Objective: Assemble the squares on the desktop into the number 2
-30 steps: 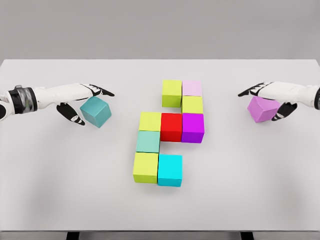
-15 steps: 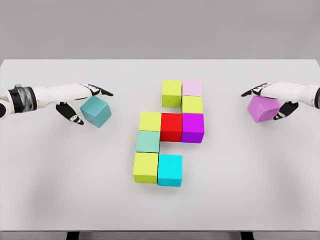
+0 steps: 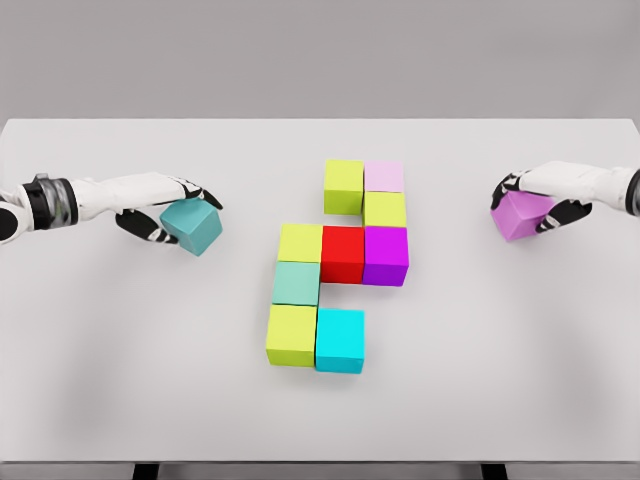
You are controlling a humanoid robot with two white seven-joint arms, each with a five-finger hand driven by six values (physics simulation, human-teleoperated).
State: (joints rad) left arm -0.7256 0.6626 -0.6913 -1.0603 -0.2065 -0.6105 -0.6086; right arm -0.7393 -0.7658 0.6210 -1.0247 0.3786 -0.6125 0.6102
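White desktop (image 3: 120,380), head view, with the block figure at its centre. Nearest the camera, a cyan cube (image 3: 340,340) sits flush against the right side of a yellow-green cube (image 3: 291,334); together they form the bottom row. Directly behind the yellow-green cube stands a mint-green cube (image 3: 296,283), and behind that a second yellow-green cube (image 3: 300,243). This begins the middle row, which continues rightward with a red cube (image 3: 343,253) and a purple cube (image 3: 386,255), all three touching side to side. Behind the purple cube lies a third yellow-green cube (image 3: 385,209), and behind it a pale pink cube (image 3: 384,177). A fourth yellow-green cube (image 3: 343,186) adjoins the pink cube's left side, forming the top row.

Two cubes lie well apart from the figure, level with its upper half. At the left, the left hand (image 3: 165,205) is closed around a teal cube (image 3: 192,224) — fingers over its top, thumb against its near left side; the cube is tilted relative to the assembled blocks. At the right, the right hand (image 3: 540,195) grips a magenta cube (image 3: 519,215) — fingers draped over its top, thumb at its right side; this cube is likewise turned at an angle. Whether either cube touches the desktop cannot be determined.
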